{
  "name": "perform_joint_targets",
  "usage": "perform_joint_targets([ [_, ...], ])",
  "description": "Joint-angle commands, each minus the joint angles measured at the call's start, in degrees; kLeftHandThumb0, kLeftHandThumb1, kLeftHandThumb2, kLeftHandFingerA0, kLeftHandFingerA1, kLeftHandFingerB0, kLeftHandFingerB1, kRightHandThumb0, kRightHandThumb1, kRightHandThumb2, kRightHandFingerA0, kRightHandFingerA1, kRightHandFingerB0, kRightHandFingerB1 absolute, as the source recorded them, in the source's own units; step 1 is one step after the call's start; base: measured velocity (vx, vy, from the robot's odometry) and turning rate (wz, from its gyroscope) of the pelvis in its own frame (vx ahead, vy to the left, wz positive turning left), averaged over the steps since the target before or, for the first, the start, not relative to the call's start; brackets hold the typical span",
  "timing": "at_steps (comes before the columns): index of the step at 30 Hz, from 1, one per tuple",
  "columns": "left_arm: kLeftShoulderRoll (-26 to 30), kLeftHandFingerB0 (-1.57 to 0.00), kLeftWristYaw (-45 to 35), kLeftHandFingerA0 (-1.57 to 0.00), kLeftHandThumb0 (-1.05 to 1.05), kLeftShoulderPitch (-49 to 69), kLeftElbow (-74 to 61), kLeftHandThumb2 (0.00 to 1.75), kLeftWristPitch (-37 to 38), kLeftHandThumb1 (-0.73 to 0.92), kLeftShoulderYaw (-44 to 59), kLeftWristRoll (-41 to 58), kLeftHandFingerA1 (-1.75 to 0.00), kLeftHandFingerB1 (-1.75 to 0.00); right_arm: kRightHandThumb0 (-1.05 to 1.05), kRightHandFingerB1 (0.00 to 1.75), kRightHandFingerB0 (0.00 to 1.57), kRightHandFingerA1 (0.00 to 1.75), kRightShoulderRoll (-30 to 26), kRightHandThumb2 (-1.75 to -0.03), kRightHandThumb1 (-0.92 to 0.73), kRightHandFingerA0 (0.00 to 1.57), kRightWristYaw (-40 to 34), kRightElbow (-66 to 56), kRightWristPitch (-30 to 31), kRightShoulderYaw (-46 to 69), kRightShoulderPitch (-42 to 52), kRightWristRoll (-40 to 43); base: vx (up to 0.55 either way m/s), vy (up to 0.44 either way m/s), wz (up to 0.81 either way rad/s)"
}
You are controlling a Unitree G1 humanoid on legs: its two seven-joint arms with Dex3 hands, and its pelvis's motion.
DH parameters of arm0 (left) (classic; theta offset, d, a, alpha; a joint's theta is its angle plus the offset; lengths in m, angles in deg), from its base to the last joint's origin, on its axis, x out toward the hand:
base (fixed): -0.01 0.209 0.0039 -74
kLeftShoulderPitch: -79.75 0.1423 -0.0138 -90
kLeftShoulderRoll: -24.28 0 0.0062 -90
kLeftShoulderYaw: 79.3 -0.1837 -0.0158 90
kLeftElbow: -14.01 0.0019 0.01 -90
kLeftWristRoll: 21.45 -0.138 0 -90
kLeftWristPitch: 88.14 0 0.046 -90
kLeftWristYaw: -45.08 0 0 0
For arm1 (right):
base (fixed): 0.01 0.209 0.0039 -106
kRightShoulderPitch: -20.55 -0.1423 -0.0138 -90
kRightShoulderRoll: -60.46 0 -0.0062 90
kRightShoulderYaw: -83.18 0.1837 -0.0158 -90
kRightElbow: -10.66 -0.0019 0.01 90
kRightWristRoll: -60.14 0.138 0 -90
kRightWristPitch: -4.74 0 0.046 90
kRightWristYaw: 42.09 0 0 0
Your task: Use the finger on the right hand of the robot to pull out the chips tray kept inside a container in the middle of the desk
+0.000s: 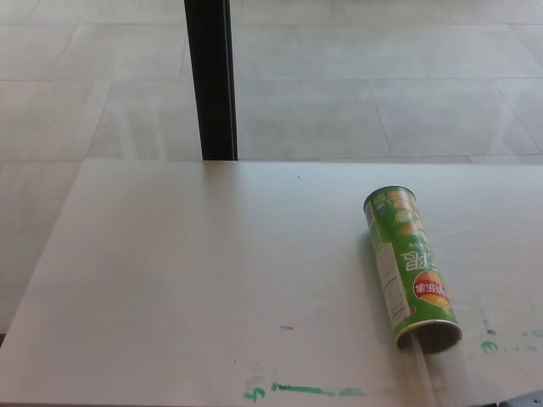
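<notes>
Green cylindrical container point(411, 267) lies on smooth desk point(212, 280)

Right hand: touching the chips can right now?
Apart. In the head view only a dark sliver of the right hand shows at the bottom right edge, and bare desk separates it from the open end of the chips can.

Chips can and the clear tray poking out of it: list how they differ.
The chips can is green, opaque and printed; the tray is clear and faint. The can shows whole; the tray only shows a narrow strip past the can's near open end. Both lie on the desk, along one line.
</notes>
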Motion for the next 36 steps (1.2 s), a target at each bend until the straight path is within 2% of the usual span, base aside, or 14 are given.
perform_joint_targets([
  [1,1.4,-0.53,-0.5,-0.62,-0.45,0.2,-0.1,0.6,0.9,0.7,0.3,0.4,-0.68,-0.47,-0.21,0.47,0.6,1.1,-0.7,-0.57,-0.57,0.91,0.5,-0.6,-2.1,0.7,3.1,0.1,0.0,0.0,0.0],
  [14,1.5,-0.53,0.1,-0.61,-0.44,0.3,0.0,0.61,0.6,0.7,-0.2,-0.2,-0.63,-0.46,-0.21,0.46,0.52,1.09,-0.3,-0.56,-0.55,0.91,0.1,-2.5,-3.0,2.3,5.4,-0.5,0.0,0.0,0.0],
  [16,1.5,-0.53,0.0,-0.61,-0.45,0.4,0.0,0.61,0.9,0.7,-0.4,-0.3,-0.65,-0.46,-0.22,0.43,0.36,1.08,0.3,-0.58,-0.56,0.9,-0.6,-2.1,-3.2,2.8,4.6,-0.4,0.0,0.0,0.0],
  [17,1.5,-0.53,0.0,-0.61,-0.45,0.3,0.0,0.61,0.9,0.7,-0.3,-0.1,-0.65,-0.47,-0.15,0.51,0.13,0.98,0.3,-0.86,-0.37,0.92,0.0,-2.2,-3.0,3.2,3.9,0.1,0.0,0.0,0.0],
  [18,1.5,-0.52,-0.3,-0.62,-0.45,0.4,0.1,0.61,1.0,0.7,-0.2,0.0,-0.66,-0.47,-0.16,0.46,0.02,1.0,0.6,-0.84,-0.36,0.95,-0.3,-2.3,-3.1,3.7,3.3,0.2,0.0,0.0,0.0],
  [19,1.2,-0.54,-0.1,-0.64,-0.44,0.6,-0.1,0.6,1.2,0.69,-0.2,0.1,-0.68,-0.48,-0.17,0.28,0.08,1.0,1.1,-0.56,-0.48,0.98,-1.7,-2.2,-3.2,4.3,3.1,-0.3,0.0,0.0,0.0],
  [20,1.2,-0.54,0.0,-0.64,-0.44,0.6,-0.2,0.6,0.9,0.69,-0.2,0.1,-0.67,-0.47,-0.14,0.12,0.0,0.99,1.9,-0.7,-0.42,0.97,-2.2,-2.3,-3.0,5.0,2.7,0.3,0.0,0.0,0.0],
  [21,1.1,-0.54,0.0,-0.64,-0.43,0.4,-0.1,0.6,0.3,0.68,0.0,0.3,-0.66,-0.47,-0.16,0.01,0.0,1.0,3.1,-0.68,-0.47,1.01,-2.4,-2.6,-2.4,6.3,1.7,1.9,0.0,0.0,0.0],
  [29,1.4,-0.53,0.2,-0.62,-0.43,0.8,-0.1,0.6,0.7,0.7,-0.2,0.0,-0.65,-0.47,-0.13,0.14,0.0,1.01,5.3,-0.68,-0.4,0.95,-1.9,-3.8,-3.1,10.4,-0.6,3.6,0.0,0.0,0.0],
  [30,1.4,-0.52,-0.1,-0.61,-0.42,0.8,0.0,0.61,0.8,0.7,-0.2,0.1,-0.65,-0.47,-0.12,0.15,0.0,1.05,4.7,-0.54,-0.43,0.96,-0.3,-5.8,-2.7,11.8,0.3,4.4,0.0,0.0,0.0],
  [32,1.4,-0.53,0.2,-0.62,-0.43,0.8,-0.2,0.61,0.2,0.7,-0.1,0.2,-0.66,-0.47,-0.12,0.15,0.0,1.06,4.5,-0.53,-0.44,0.97,1.0,-7.8,-2.5,13.2,2.0,5.7,0.0,0.0,0.0],
  [34,1.3,-0.54,0.3,-0.63,-0.44,0.8,0.0,0.6,0.2,0.69,-0.2,0.1,-0.66,-0.47,-0.14,0.08,0.0,1.06,4.3,-0.68,-0.43,0.94,2.0,-8.9,-2.5,14.2,3.0,6.5,0.0,0.0,0.0],
  [35,1.2,-0.54,0.6,-0.63,-0.44,0.7,0.3,0.6,0.3,0.69,-0.4,-0.2,-0.65,-0.47,-0.11,0.11,0.0,1.07,3.8,-0.56,-0.45,0.95,3.4,-10.1,-2.0,15.1,3.9,7.1,0.0,0.0,0.0],
  [36,1.1,-0.54,0.5,-0.63,-0.45,0.9,0.3,0.6,0.7,0.69,-0.5,-0.3,-0.66,-0.47,-0.14,0.05,0.0,1.09,3.3,-0.68,-0.44,0.91,4.9,-11.8,-1.1,16.8,5.6,7.9,0.0,0.0,0.0],
])
